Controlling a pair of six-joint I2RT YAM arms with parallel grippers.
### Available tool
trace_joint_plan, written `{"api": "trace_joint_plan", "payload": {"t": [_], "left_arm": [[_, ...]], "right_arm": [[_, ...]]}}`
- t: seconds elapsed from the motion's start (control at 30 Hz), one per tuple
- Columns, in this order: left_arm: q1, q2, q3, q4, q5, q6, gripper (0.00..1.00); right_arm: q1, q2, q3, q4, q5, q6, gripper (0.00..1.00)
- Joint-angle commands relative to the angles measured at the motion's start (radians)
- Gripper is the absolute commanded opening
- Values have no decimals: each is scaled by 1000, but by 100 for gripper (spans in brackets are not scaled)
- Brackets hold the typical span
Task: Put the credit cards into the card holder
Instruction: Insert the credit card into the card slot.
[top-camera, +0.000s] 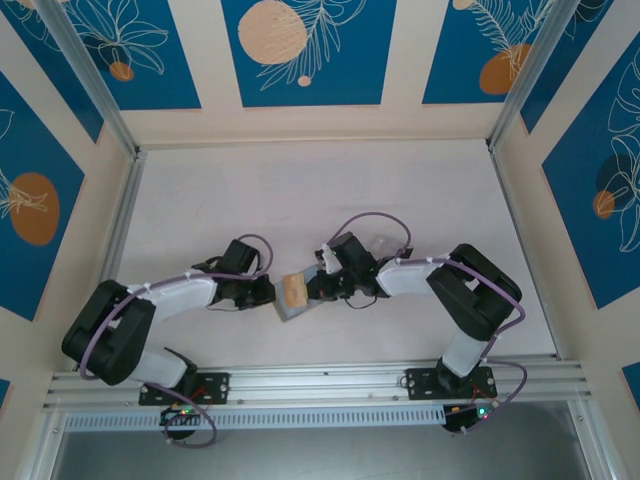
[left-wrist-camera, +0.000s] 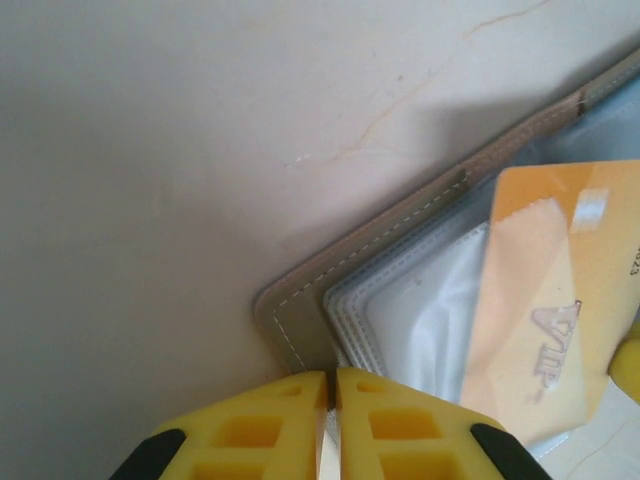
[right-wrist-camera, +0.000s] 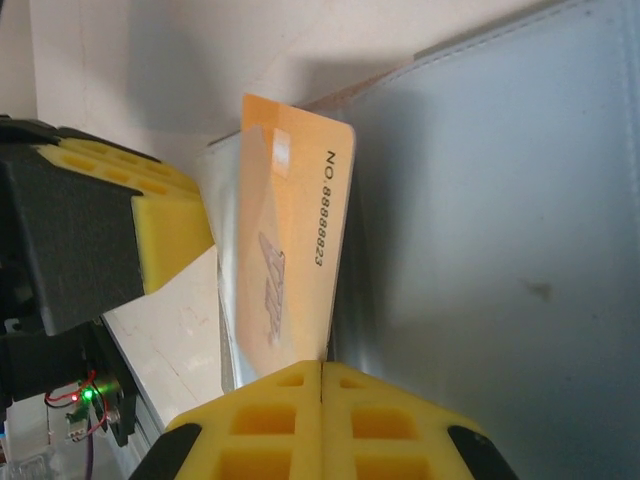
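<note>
Top view: left gripper and right gripper meet low centre of frame on the white table. The card holder is between them with the orange card on it. Jaws are too small to read there.

Left wrist view adds: the left's yellow fingers at bottom edge are almost pressed together, pinching the holder's near corner where the clear sleeves run into the slit. The card sits tucked in a sleeve at right, with the grey stitched cover under it.

Right wrist view adds: the card reads "NO 8888823" and stands against the holder's bluish-grey inside panel across the right half. The right's fingers are pressed together with no gap. Card corner and panel edge both run into the seam, so can't tell which is pinched. The left's pad blocks the left side of this view.

Translucent item just behind the right's wrist, too small to tell what.
</note>
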Motion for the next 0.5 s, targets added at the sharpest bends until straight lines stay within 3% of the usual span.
{"api": "trace_joint_plan", "payload": {"t": [0.0, 0.47], "left_arm": [[7, 58, 1, -12, -41, 25, 11], [8, 145, 14, 23, -47, 47, 10]], "right_arm": [[-11, -9, 31, -83, -54, -53, 0], [-52, 5, 77, -225, -72, -92, 0]]}}
